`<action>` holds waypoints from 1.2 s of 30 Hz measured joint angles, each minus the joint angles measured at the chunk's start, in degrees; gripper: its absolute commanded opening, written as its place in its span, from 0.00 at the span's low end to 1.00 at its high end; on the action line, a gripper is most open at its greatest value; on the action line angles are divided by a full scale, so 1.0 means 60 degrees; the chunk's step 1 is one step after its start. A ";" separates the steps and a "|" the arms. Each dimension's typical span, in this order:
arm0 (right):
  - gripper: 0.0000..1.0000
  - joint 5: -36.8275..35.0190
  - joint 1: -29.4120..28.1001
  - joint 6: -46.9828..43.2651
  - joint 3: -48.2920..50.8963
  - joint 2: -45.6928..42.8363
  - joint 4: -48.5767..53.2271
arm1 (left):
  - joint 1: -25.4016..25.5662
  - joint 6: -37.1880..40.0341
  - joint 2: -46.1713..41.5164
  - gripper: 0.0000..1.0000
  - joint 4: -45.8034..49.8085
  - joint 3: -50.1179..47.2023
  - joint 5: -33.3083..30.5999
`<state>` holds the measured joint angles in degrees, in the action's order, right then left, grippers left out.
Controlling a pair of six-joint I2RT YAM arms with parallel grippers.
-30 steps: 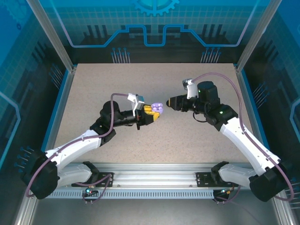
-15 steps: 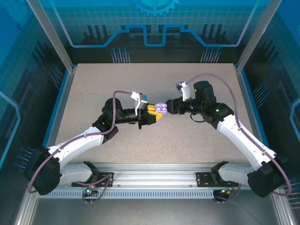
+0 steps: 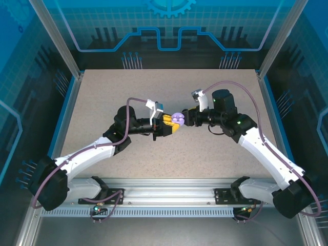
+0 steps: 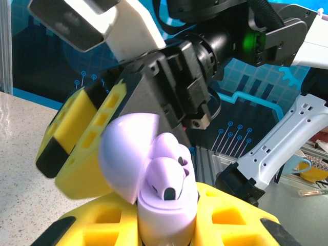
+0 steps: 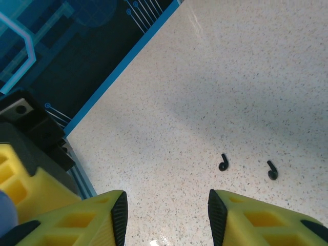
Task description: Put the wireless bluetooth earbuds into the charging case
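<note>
At table centre, left side first: left arm (image 3: 92, 154) runs from its near-left base diagonally up to the middle, forearm low, wrist roughly level and pointing right; left gripper (image 3: 169, 124) is clamped on the base of the charging case (image 4: 166, 220), one yellow finger on either side of it; case is carried clear above the table (image 3: 102, 102), lid (image 4: 125, 154) hinged open and tipped back; two pale lavender earbuds (image 4: 166, 177) sit in the case, heads standing proud of the rim.

Right of the case: right gripper (image 3: 188, 118) points left at it, tips just beside the open lid; contact with the lid cannot be told; jaws stand partly apart with nothing between them, bare table showing through the gap in the right wrist view; two black earbuds (image 5: 223, 162) lie loose on the table beyond those fingers (image 5: 241, 215), near each other and well apart from the case; right arm (image 3: 266, 154) climbs from its near-right base, wrist turned left.
</note>
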<state>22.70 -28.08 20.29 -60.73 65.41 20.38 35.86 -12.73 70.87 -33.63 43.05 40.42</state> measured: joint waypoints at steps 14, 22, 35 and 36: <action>0.48 -0.0532 0.0007 -0.0149 0.0073 -0.0386 -0.0182 | 0.0055 -0.0069 0.0127 0.08 0.0091 0.0106 0.0087; 0.48 -0.1920 -0.0007 -0.0138 0.0073 -0.0386 0.0466 | 0.0004 -0.0124 0.0175 0.08 0.0634 0.0106 -0.0477; 0.49 -0.3544 0.0270 -0.0109 0.0073 -0.0896 0.1432 | -0.1796 -0.0641 0.0572 0.09 0.1603 0.0160 -0.0947; 0.49 -0.3544 0.0270 -0.0109 0.0069 -0.0911 0.1461 | -0.1960 -0.0645 0.0718 0.09 0.1723 0.0200 -0.0958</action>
<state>1.43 -26.46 19.64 -60.31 59.94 29.15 24.10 -16.60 75.18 -23.29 44.25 34.68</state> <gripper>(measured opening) 0.489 0.218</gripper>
